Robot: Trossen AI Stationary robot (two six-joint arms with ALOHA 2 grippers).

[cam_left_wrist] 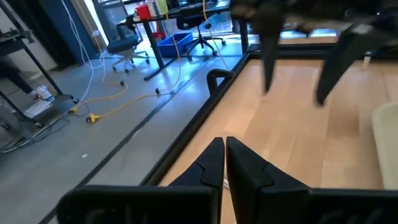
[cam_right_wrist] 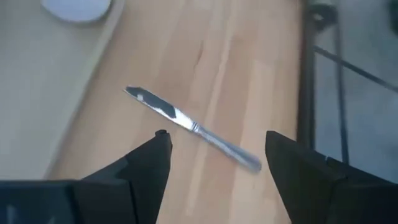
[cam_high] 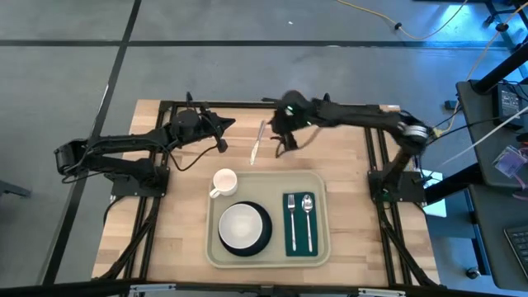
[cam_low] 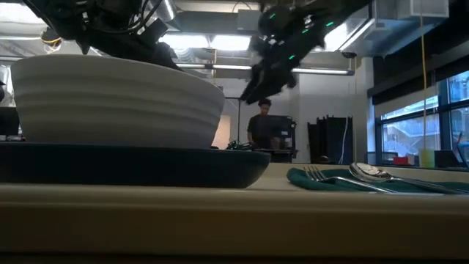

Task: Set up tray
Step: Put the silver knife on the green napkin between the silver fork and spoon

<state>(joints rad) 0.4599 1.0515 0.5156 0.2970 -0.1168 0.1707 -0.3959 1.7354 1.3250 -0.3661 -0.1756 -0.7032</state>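
Observation:
The pale beige tray (cam_high: 266, 186) lies on the wooden table's near middle. It holds a white bowl (cam_high: 241, 225) on a dark plate (cam_high: 262, 239), a white mug (cam_high: 223, 181), and a green napkin (cam_high: 300, 223) with a fork (cam_high: 291, 216) and a spoon (cam_high: 308, 213). A metal knife (cam_high: 257, 142) lies flat on the wood beyond the tray. My right gripper (cam_right_wrist: 217, 146) moves open well above the table, just right of the knife, touching nothing. My left gripper (cam_left_wrist: 224, 155) is shut and empty, left of the knife (cam_high: 231, 124).
A black frame (cam_high: 247, 106) runs along the table's far edge and sides. Bare wood (cam_high: 173, 223) lies left of the tray. In the low view a person (cam_low: 264, 125) stands in the room far behind the table.

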